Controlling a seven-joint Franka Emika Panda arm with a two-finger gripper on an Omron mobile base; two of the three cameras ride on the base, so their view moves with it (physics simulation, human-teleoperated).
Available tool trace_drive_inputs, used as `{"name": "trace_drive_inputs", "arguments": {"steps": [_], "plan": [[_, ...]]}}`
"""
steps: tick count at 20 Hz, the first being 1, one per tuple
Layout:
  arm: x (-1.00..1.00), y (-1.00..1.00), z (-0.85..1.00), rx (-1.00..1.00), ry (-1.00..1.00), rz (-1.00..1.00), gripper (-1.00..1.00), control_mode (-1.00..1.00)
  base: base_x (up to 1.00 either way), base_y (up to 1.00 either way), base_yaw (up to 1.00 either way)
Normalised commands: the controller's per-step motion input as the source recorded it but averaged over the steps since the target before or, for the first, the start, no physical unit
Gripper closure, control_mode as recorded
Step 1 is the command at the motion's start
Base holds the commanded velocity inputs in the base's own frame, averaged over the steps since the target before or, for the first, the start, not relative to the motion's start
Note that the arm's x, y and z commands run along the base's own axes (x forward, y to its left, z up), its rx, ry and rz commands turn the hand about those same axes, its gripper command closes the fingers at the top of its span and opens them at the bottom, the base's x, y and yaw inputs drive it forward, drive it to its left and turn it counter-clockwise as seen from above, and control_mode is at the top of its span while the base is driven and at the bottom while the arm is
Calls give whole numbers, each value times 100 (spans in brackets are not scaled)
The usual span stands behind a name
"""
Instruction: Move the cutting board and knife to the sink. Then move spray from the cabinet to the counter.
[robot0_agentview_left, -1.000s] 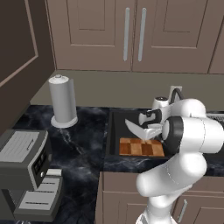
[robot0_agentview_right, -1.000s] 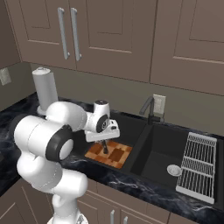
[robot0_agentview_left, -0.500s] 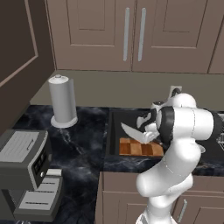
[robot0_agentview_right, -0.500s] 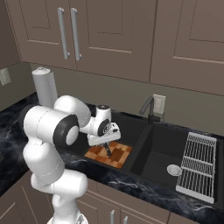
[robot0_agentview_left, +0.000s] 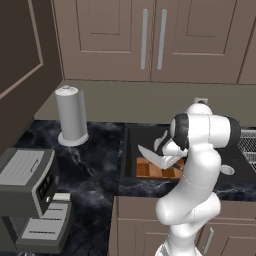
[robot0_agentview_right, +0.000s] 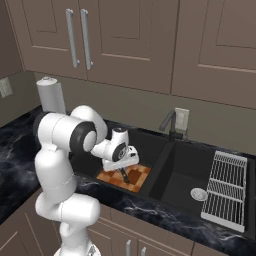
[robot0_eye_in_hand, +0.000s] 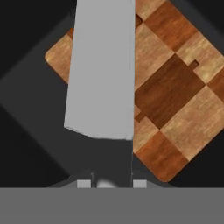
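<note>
The checkered wooden cutting board (robot0_agentview_left: 149, 170) (robot0_agentview_right: 136, 179) (robot0_eye_in_hand: 175, 96) lies flat in the left basin of the black sink (robot0_agentview_left: 129, 150) (robot0_agentview_right: 175, 175). My gripper (robot0_agentview_left: 169, 151) (robot0_agentview_right: 122, 163) (robot0_eye_in_hand: 112, 182) hangs just above it, shut on the knife (robot0_agentview_left: 151, 156) (robot0_agentview_right: 128, 158). In the hand view the broad silver blade (robot0_eye_in_hand: 103, 74) runs away from the fingertips (robot0_eye_in_hand: 85, 183) across the board's left part. The black marble counter (robot0_agentview_left: 95, 165) (robot0_agentview_right: 20, 150) lies to the left of the sink. The spray is out of view.
A white paper-towel roll (robot0_agentview_left: 71, 115) (robot0_agentview_right: 51, 95) stands at the back of the counter. A grey coffee machine (robot0_agentview_left: 27, 185) sits at the front left. A dark faucet (robot0_agentview_right: 170, 125) rises behind the sink, with a wire rack (robot0_agentview_right: 225, 187) to the right. Closed wall doors (robot0_agentview_left: 150, 40) hang overhead.
The arm's elbow has swung around toward the sink, and the held knife has dropped slightly closer to the board. The board has not moved.
</note>
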Motion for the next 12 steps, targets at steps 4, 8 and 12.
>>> {"name": "trace_drive_inputs", "arguments": {"steps": [4, 8, 12], "plan": [[19, -9, -36, 1, 0, 0, 100, -100, 0, 0, 0], [19, -8, -36, 3, 0, 0, 100, -100, 0, 0, 0], [18, -4, -34, 3, 0, 0, 100, -100, 0, 0, 0]]}}
